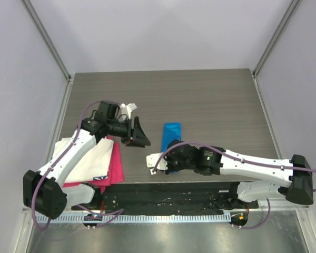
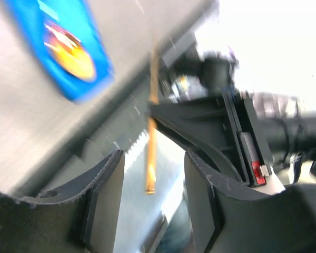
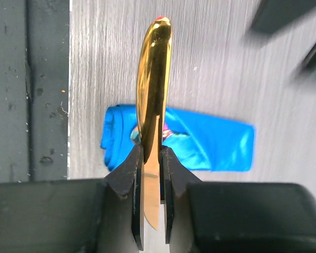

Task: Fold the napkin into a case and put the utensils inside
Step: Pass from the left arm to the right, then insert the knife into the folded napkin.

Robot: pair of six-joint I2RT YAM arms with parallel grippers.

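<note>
The blue napkin lies folded as a narrow case (image 1: 172,136) at the table's middle. It also shows in the right wrist view (image 3: 210,139) and, blurred, in the left wrist view (image 2: 68,47). A multicoloured piece (image 3: 167,134) shows at the case's near open end. My right gripper (image 3: 152,153) is shut on an orange-yellow knife (image 3: 154,79), held edge-on above the case's near end. It sits just left of that end in the top view (image 1: 154,162). My left gripper (image 1: 142,134) is open and empty, left of the case. The knife (image 2: 151,147) shows beyond its fingers (image 2: 105,200).
A white cloth (image 1: 87,158) and a pink cloth (image 1: 115,164) lie stacked at the near left under the left arm. A small white camera mount sits on the left wrist. A dark strip (image 3: 29,89) runs along the table's near edge.
</note>
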